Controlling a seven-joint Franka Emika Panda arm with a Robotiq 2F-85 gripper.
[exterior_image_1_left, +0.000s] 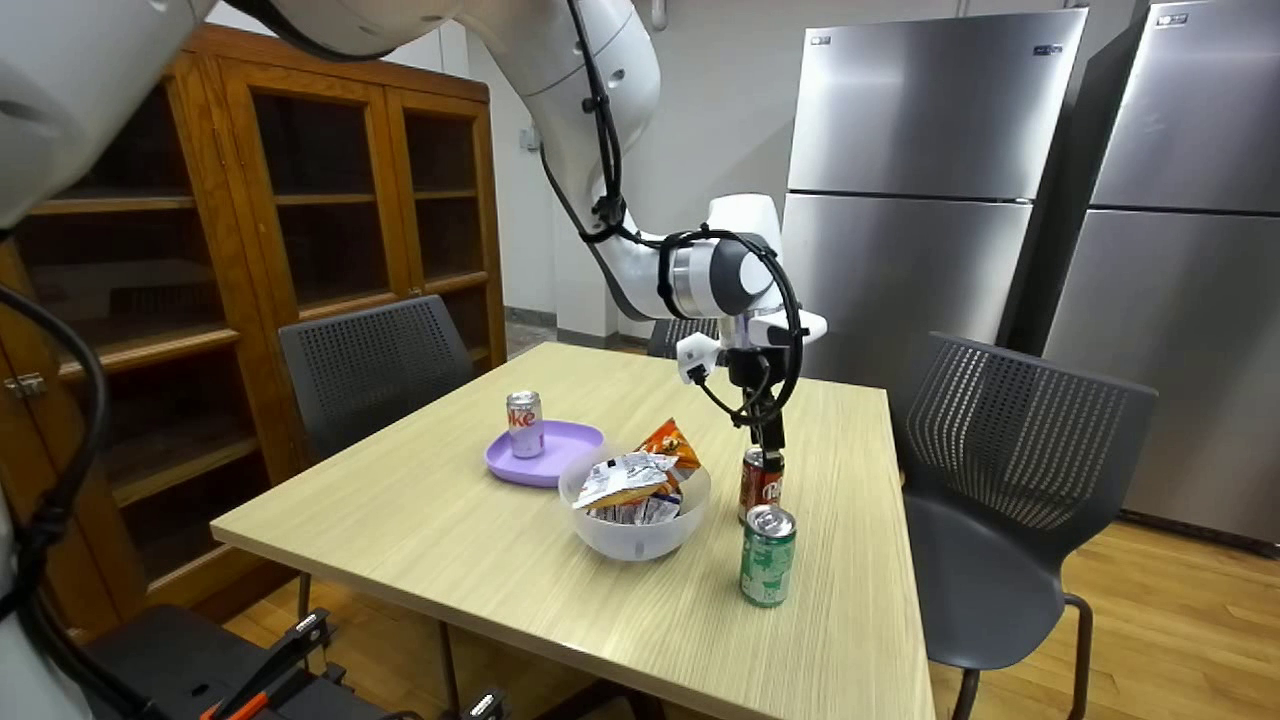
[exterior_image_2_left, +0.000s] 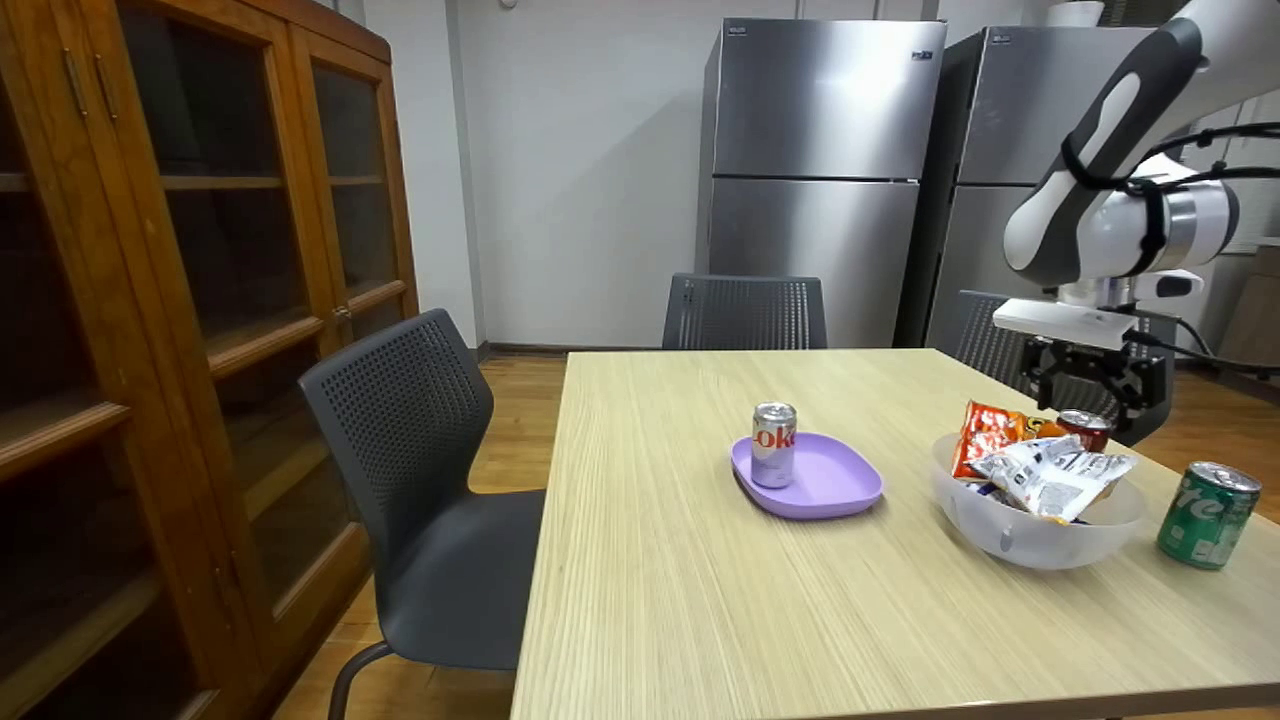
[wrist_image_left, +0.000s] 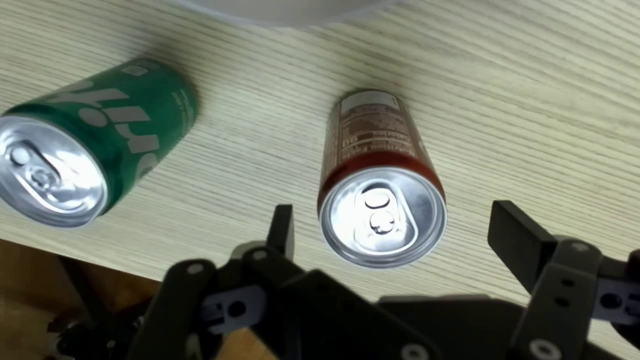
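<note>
My gripper (wrist_image_left: 392, 222) stands open over a dark red soda can (wrist_image_left: 382, 135), pointing down. In the wrist view its fingers (wrist_image_left: 284, 230) flank the can's silver lid with a gap on either side; how far down they reach is hard to tell. The red can (exterior_image_1_left: 760, 487) is upright on the table, and in an exterior view the bowl and bags hide most of it. Close by stands a green Sprite can (exterior_image_1_left: 767, 560), also upright. A translucent white bowl (exterior_image_1_left: 640, 540) beside them holds an orange snack bag (exterior_image_2_left: 985, 435) and silvery packets (exterior_image_2_left: 1060, 480).
A purple plate (exterior_image_1_left: 570, 440) with a silver Coke can (exterior_image_2_left: 773, 450) standing on it lies past the bowl. Dark chairs (exterior_image_1_left: 1020, 450) surround the wooden table (exterior_image_2_left: 680, 600). A glass-door cabinet (exterior_image_1_left: 320, 200) and steel refrigerators (exterior_image_2_left: 820, 180) stand behind.
</note>
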